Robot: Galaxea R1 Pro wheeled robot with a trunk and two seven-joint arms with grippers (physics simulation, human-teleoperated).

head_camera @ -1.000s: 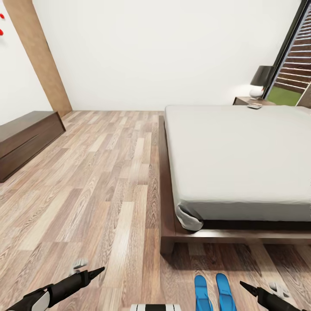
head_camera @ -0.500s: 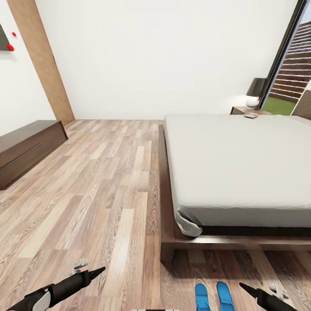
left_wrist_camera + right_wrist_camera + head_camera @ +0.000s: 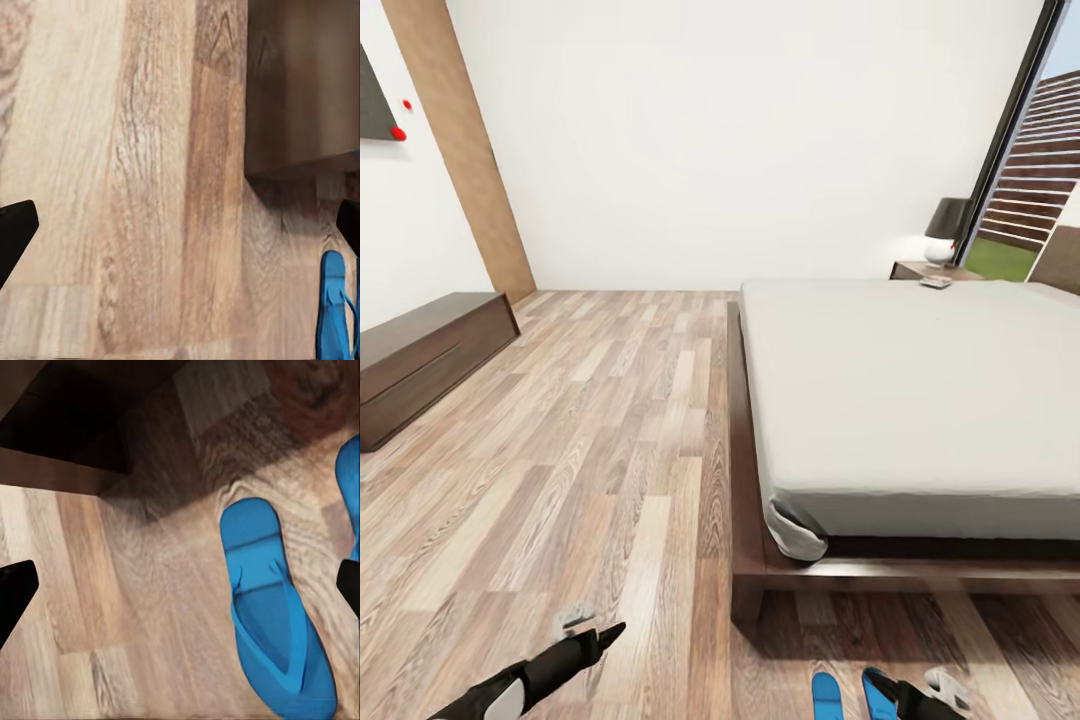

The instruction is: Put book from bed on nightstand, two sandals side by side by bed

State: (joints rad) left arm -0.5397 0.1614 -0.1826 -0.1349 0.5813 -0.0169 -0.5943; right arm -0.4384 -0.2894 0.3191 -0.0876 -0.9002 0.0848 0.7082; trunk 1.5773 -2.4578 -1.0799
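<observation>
My view had tilted up; both sandals (image 3: 850,697) lay paired by the bed (image 3: 900,400), both grippers spread, empty.

The floor (image 3: 610,420) is light wood plank with strong, streaky grain and a soft satin sheen. The bed (image 3: 920,390) has a plain matt off-white mattress that looks like smooth cloth, on a dark brown wooden platform (image 3: 745,560) with a faint gloss. The two sandals (image 3: 274,607) look like smooth bright blue rubber or plastic, matt. The dresser (image 3: 420,360) is dark wood, smooth. The nightstand (image 3: 925,270) is dark reddish-brown wood. The walls (image 3: 740,140) are flat matt white.
</observation>
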